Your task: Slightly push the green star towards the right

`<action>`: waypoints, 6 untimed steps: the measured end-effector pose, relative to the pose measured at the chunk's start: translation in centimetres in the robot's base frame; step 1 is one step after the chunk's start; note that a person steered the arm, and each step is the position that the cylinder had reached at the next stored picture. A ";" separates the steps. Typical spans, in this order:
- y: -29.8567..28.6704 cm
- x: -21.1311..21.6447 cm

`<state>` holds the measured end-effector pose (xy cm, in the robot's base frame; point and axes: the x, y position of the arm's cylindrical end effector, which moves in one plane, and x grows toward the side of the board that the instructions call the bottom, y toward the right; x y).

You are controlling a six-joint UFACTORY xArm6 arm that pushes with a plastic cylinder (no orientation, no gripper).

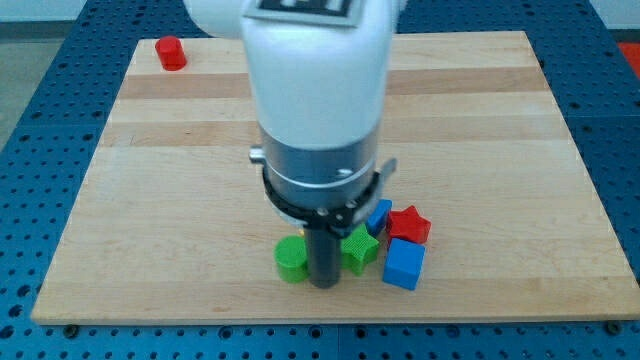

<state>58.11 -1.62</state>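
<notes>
The green star [359, 250] lies near the bottom middle of the wooden board [180, 150]. My tip [323, 283] stands just left of the star, touching or nearly touching it, between the star and a green round block [291, 258]. A red star [409, 225] lies to the upper right of the green star, and a blue cube [404, 264] to its right. Another blue block [379, 215], partly hidden by the arm, sits just above the green star.
A red cylinder [171, 52] stands at the board's top left corner. The arm's large white and grey body [320, 110] covers the middle of the board. A blue perforated surface [30, 60] surrounds the board.
</notes>
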 end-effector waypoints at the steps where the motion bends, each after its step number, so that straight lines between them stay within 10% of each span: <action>1: 1.8 -0.2; 6: 10.8 1.2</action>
